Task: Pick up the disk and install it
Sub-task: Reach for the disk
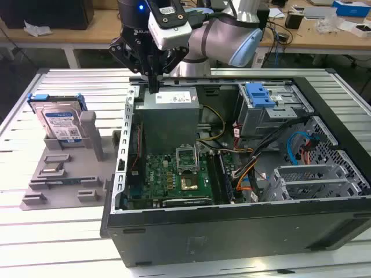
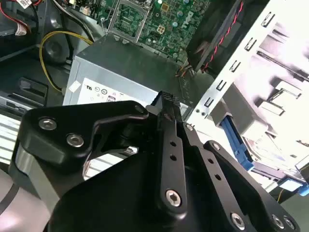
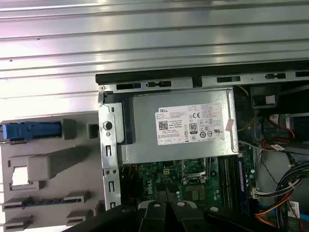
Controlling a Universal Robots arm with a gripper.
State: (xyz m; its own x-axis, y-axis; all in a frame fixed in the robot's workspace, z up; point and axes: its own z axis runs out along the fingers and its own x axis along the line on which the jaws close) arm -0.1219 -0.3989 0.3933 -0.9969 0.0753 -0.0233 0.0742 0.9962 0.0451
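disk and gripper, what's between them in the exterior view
In the exterior view, the case's side wall, table slats and the holder's grey post lie between gripper and disk.

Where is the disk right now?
At the exterior view's left, the disk stands propped in the grey holder, just outside the open case.

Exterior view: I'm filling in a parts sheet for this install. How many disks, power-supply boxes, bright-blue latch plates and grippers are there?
disk: 1
power-supply box: 1
bright-blue latch plate: 1
gripper: 1
Total: 4
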